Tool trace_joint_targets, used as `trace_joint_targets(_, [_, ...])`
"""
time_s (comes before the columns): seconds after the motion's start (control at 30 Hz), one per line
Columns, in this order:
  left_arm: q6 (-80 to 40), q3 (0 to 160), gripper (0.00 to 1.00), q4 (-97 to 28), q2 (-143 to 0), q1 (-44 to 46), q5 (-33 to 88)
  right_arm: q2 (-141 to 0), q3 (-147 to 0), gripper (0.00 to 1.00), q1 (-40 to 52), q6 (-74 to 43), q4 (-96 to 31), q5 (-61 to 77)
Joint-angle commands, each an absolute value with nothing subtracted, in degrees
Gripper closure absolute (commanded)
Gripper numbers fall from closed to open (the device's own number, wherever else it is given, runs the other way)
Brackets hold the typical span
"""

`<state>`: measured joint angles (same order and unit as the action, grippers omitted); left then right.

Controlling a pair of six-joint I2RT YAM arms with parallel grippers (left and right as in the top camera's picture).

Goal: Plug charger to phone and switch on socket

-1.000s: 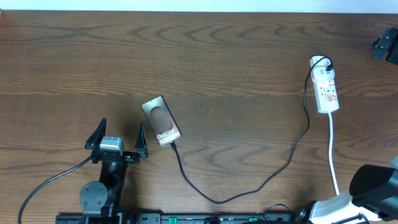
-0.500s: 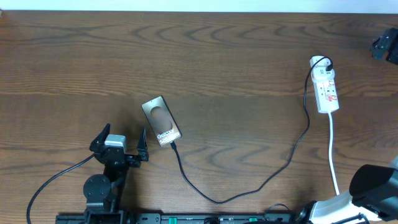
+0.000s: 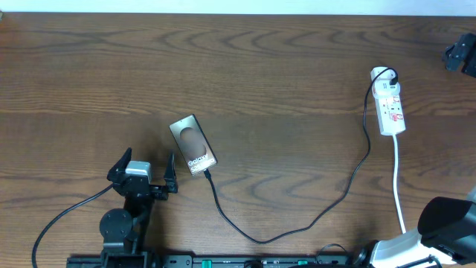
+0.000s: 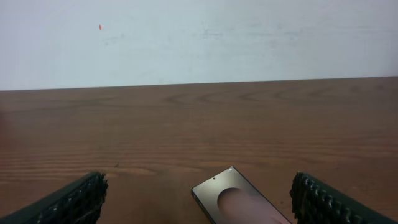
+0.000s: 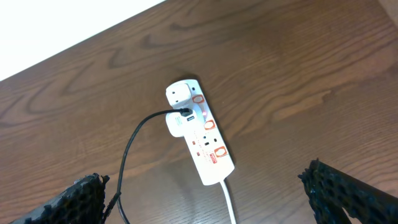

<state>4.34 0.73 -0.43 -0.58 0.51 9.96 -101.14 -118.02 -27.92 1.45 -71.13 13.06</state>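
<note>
The phone [image 3: 193,144] lies face up left of centre, "Galaxy" lettering at its near end; it also shows in the left wrist view [image 4: 239,202]. The charger cable [image 3: 260,239] meets the phone's near end, loops along the front and rises to the socket [image 3: 390,104] at the right. In the right wrist view the cable [image 5: 134,140] enters a white adapter on the socket [image 5: 199,134]. My left gripper [image 3: 141,170] is open and empty, just left of and nearer than the phone, its fingers [image 4: 199,185] apart. My right gripper [image 5: 202,180] is open, high above the socket.
The socket's white cord [image 3: 398,179] runs towards the front edge near the right arm's base [image 3: 446,219]. My right gripper's fingers show at the far right edge. A white wall [image 4: 199,37] stands beyond the table's far edge.
My left gripper sank a little, then stayed still. The phone, cable and socket have not moved.
</note>
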Motion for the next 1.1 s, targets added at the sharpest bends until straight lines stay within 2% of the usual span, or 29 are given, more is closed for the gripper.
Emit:
trace_joint_targets(0.0, [4.69,0.23,0.06,-3.18,-0.23,0.27,10.92,-101.38,-118.32,0.01,-27.77,0.69,-71.18,13.19])
trace_joint_targets(0.9, [4.69,0.23,0.06,-3.18,-0.23,0.27,10.92,-101.08,-118.28,0.01,-27.33,0.86,-70.61,9.54])
trace_joint_targets(1.07, [4.69,0.23,0.06,-3.18,-0.23,0.27,10.92,-96.97,-112.36,0.01,-24.69,0.67,-63.64,10.68])
